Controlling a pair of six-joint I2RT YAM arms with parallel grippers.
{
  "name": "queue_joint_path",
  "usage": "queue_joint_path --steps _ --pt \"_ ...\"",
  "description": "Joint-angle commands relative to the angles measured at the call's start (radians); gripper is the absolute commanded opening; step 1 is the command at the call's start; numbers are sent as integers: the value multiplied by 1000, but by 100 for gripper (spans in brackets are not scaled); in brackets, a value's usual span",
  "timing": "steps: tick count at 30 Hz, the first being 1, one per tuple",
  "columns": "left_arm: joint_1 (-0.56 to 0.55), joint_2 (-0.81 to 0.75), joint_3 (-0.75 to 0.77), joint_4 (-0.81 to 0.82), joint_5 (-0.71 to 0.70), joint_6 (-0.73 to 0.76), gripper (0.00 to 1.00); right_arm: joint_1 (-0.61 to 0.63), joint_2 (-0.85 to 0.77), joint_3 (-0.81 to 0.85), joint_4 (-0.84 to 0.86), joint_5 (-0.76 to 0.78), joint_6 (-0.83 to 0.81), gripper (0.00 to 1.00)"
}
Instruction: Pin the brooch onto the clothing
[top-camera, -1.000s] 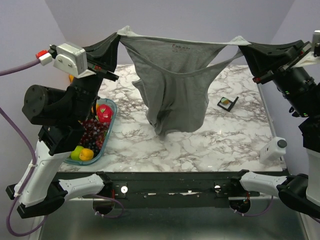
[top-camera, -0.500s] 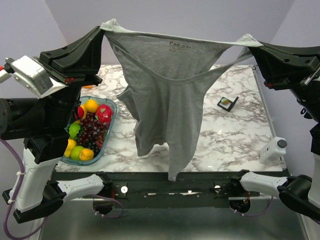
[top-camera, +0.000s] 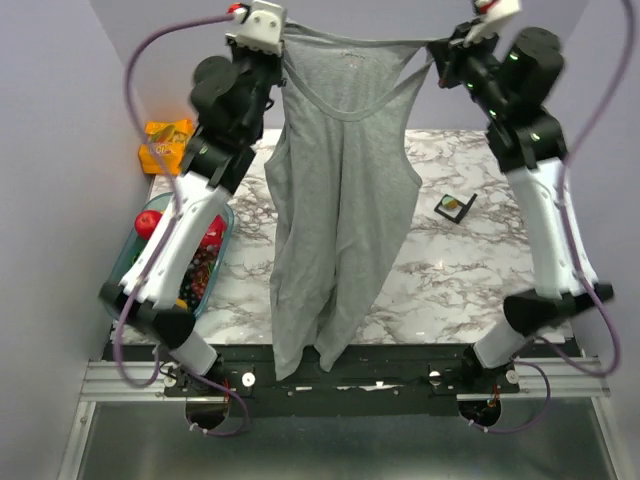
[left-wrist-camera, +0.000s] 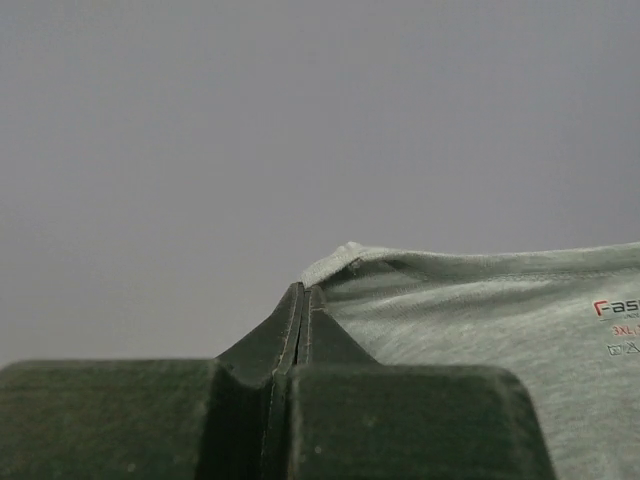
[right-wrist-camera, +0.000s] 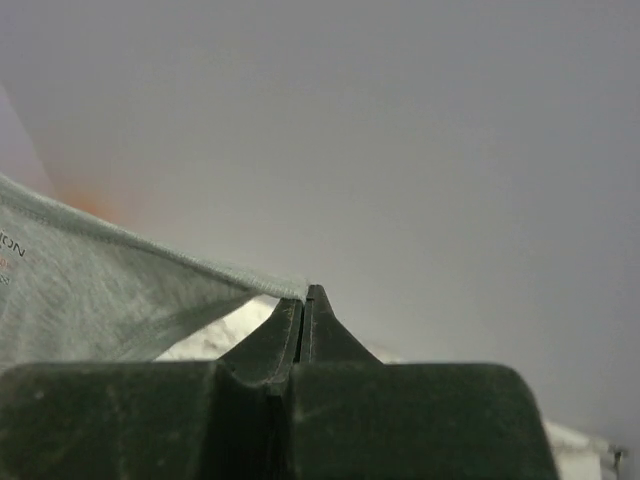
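Marbled surface (top-camera: 470, 280) under pale violet walls; grey tank top (top-camera: 340, 200) hangs full length above it, hem down near the arm bases. Left claw (left-wrist-camera: 303, 300) clenched on one shoulder strap, right claw (right-wrist-camera: 307, 300) clenched on the other, both held high; brooch (top-camera: 452, 206) on its black card (top-camera: 465, 204) lies on the surface, right of the cloth and apart from it.

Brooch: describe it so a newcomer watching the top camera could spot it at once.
Find the white marbled tabletop, then look right of the light-grey knit tank top hanging mid-scene. A small black square card lies there alone, carrying the round green-and-orange brooch. Everything else colourful, such as the tray of fruit, sits far left.
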Motion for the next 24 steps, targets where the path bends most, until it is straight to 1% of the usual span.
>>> queue_joint_path --steps 1,2,3,4,5,6,7,8,9,10,11,12,13,14,15,16,17,18,19,20,21,22,23,24 --pt "118 287 114 -75 -80 -55 4 -101 279 100 -31 76 76 1" --pt "132 432 235 -144 -81 -67 21 -115 402 143 -39 82 84 1" --pt "153 497 286 -170 -84 -87 42 -125 479 241 -57 82 92 6" --pt "167 559 334 -193 -89 -149 87 -144 542 305 -117 77 101 17" --pt "175 679 454 -274 -77 -176 99 -148 646 347 -145 73 101 34" --pt "181 737 516 -320 -75 -199 99 -152 677 370 -162 68 100 68" --pt "185 775 549 -348 -73 -219 99 -155 696 354 -175 58 91 78" --pt "185 800 522 -364 -61 -251 99 -153 703 320 -174 54 86 83" --pt "185 799 491 -365 -40 -260 99 -153 691 273 -168 50 83 95" --pt "185 790 453 -365 -21 -271 99 -155 679 184 -147 21 74 98" --pt "185 753 358 -349 14 -306 99 -153 668 138 -136 7 71 99" --pt "185 728 307 -335 29 -325 99 -155 650 109 -130 -4 68 100" --pt "184 702 258 -324 43 -348 99 -153 647 92 -142 -11 69 100" --pt "182 644 169 -310 57 -387 99 -153 644 81 -156 -5 74 100" --pt "181 613 128 -313 80 -409 99 -155 642 81 -175 2 78 100" --pt "179 578 86 -318 94 -429 99 -155 638 87 -227 10 87 100" --pt "173 506 -4 -327 106 -448 99 -155 636 105 -264 11 92 100" --pt "169 465 -58 -328 141 -481 99 -155 631 105 -298 15 101 100" --pt "162 422 -113 -328 149 -494 99 -153 621 91 -348 1 139 100" --pt "158 333 -231 -328 149 -512 99 -153 570 61 -355 -17 149 100" --pt "138 287 -294 -322 149 -536 99 -152 534 -56 -351 -39 161 100" --pt "130 241 -357 -319 161 -549 99 -149 480 -133 -302 -76 201 100" --pt "119 152 -471 -318 157 -564 99 -142 375 -233 -262 -91 222 99" --pt "103 106 -527 -316 157 -586 99 -133 311 -395 -225 -105 238 98"
